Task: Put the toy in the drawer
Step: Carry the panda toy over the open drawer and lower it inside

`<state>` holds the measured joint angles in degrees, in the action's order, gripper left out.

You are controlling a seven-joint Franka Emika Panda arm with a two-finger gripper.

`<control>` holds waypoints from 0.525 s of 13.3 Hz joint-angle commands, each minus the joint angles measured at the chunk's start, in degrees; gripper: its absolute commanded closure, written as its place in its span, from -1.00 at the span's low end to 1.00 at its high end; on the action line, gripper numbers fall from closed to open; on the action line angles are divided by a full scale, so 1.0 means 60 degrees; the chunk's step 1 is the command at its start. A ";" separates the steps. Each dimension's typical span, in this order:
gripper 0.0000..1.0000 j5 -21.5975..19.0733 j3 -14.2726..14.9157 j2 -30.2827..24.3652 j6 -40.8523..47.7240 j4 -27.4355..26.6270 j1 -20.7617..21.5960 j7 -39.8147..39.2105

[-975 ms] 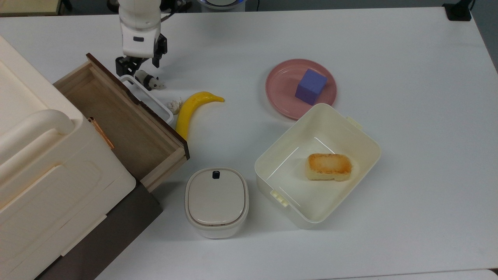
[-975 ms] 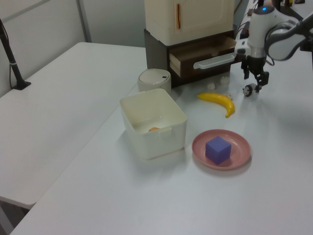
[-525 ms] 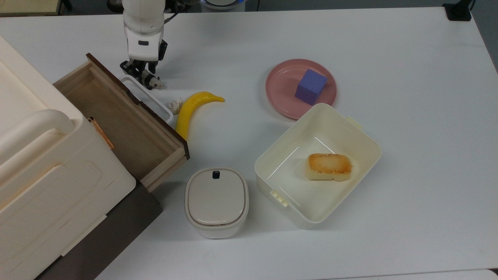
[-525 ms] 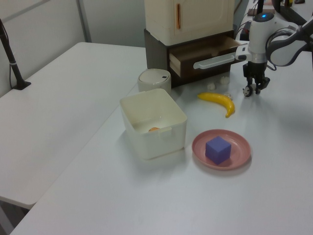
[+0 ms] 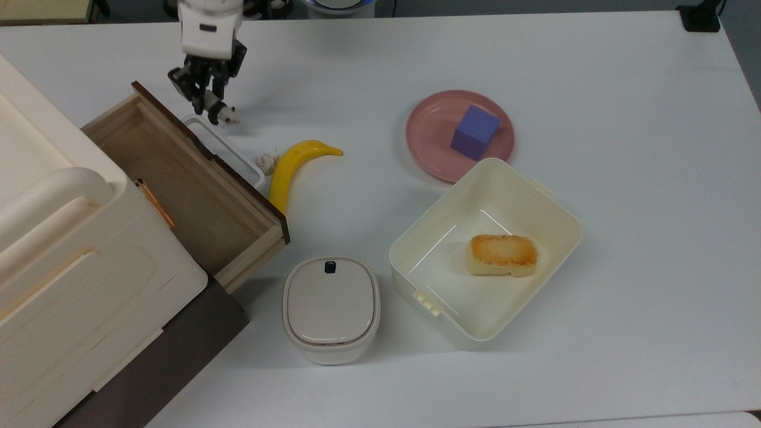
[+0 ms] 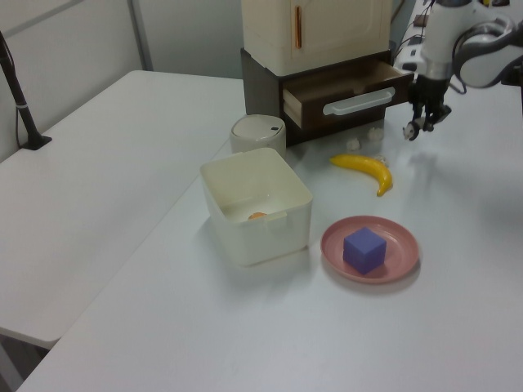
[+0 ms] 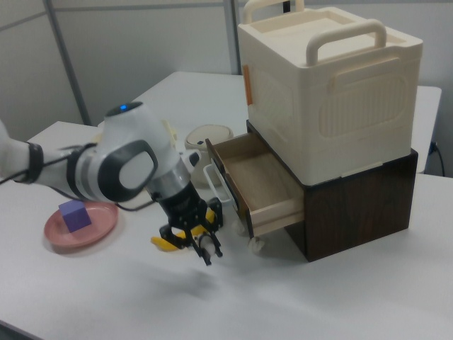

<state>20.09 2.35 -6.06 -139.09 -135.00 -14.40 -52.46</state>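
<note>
A white table [image 5: 594,89] is spreading under even light; a second white table [image 6: 106,163] is standing beside it, pale partition walls [image 7: 141,49] behind.

one banana [image 5: 295,167], one plate [image 5: 431,153], one cube [image 5: 474,132], two tubs [image 5: 538,202]

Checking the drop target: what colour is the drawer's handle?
White: the handle is a white loop on the drawer's dark brown front, clearest in the left view.

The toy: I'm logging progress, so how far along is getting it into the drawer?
Done: the drawer stands open, and the gripper has shut on the toy. In hand: the toy is lifted clear of the table, seen in the left view, beside the drawer's handle. Left: carrying it over the drawer and releasing it.
</note>
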 commanded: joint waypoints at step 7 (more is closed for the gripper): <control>0.55 -0.3291 0.0559 -0.0296 0.3070 0.3806 0.0540 -0.0969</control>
<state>2.06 2.74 -12.71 -121.16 -118.37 -11.47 -56.20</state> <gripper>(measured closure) 0.590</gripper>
